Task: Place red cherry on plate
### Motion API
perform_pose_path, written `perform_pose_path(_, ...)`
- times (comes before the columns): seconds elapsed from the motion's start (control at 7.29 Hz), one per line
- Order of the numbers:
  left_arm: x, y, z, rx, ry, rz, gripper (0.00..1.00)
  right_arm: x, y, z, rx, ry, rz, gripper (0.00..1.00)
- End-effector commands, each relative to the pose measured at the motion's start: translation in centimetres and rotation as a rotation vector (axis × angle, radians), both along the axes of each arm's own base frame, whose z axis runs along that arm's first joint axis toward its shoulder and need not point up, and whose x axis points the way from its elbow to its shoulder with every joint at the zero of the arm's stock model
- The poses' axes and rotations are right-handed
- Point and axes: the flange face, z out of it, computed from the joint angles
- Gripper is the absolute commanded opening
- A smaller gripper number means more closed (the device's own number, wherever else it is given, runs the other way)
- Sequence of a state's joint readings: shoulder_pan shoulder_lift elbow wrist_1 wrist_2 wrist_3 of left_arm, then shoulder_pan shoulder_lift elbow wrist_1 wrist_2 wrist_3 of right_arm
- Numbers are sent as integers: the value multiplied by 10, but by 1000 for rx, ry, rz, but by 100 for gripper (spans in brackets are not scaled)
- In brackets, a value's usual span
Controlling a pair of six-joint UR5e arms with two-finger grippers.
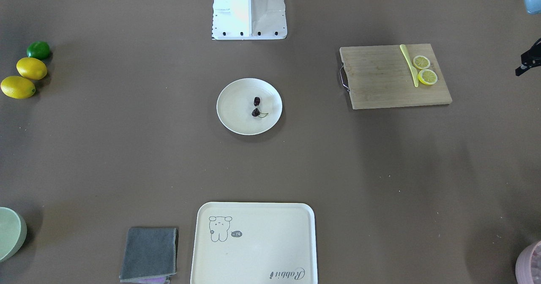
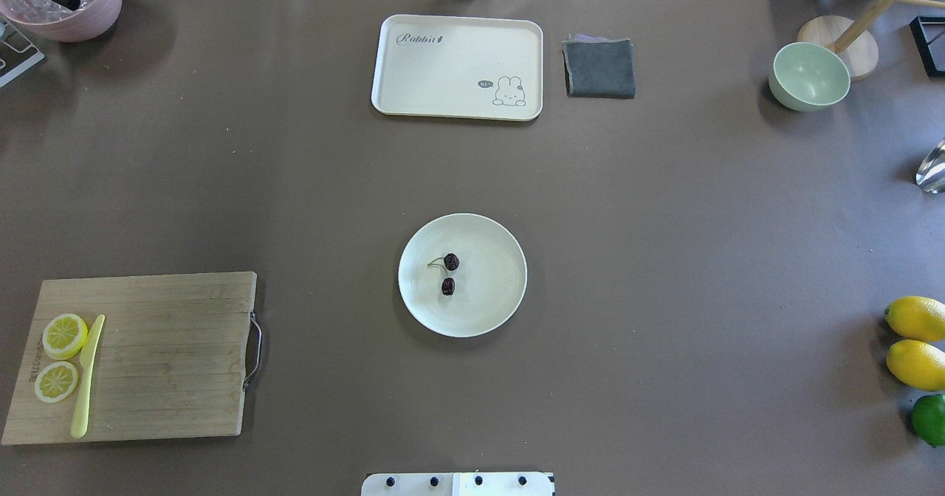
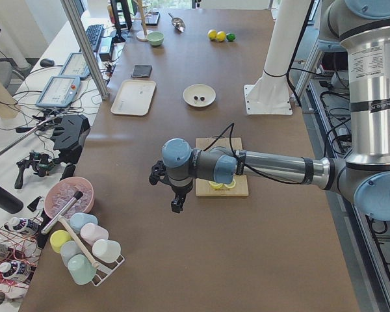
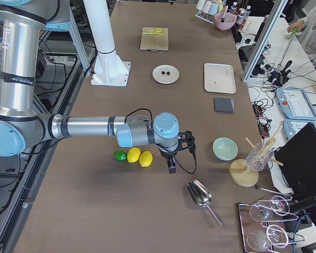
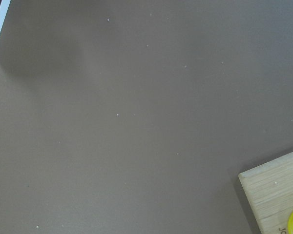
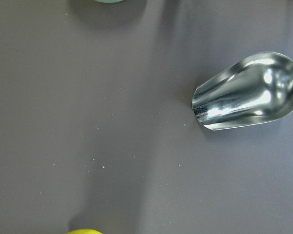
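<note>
The red cherry (image 1: 256, 107), two tiny dark fruits on a thin green stem, lies inside the round cream-white plate (image 1: 230, 106) at the table's middle. From overhead the cherry (image 2: 449, 273) rests a little left of the plate's (image 2: 495, 289) centre. Nothing touches either. My left gripper (image 3: 175, 205) hangs over bare table past the cutting board, far from the plate (image 3: 208, 95). My right gripper (image 4: 171, 167) hangs beside the lemons at the opposite end, far from the plate (image 4: 159, 74). I cannot tell whether either gripper is open or shut. Neither wrist view shows fingers.
A wooden cutting board (image 2: 170, 356) carries two lemon slices (image 2: 64, 335) and a yellow knife (image 2: 87, 376). A cream tray (image 2: 458, 64), grey cloth (image 2: 599, 68) and green bowl (image 2: 809, 75) stand at the far side. Lemons (image 2: 915, 319), a lime (image 2: 930, 418) and a metal scoop (image 6: 249, 92) lie right.
</note>
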State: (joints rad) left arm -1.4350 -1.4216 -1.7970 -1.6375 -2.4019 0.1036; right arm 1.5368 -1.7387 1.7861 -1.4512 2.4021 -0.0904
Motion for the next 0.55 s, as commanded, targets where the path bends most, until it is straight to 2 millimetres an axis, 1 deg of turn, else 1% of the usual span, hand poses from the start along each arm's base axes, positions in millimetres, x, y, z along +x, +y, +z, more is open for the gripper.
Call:
perform_pose_path(0.0, -5, 1, 4, -15, 5, -13, 98, 2, 0, -6, 9, 3, 5, 100)
perform_pose_path(0.14, -5, 0, 2, -11, 8, -12, 98, 6, 3, -3, 4, 3, 14, 100)
perform_pose_path(0.27, -7, 2, 4, -12, 6, -16, 98, 10, 5, -2, 0, 3, 24, 100)
perform_pose_path(0.41, -8, 2, -2, -2, 11, -17, 98, 8, 5, -1, -1, 4, 19, 100)
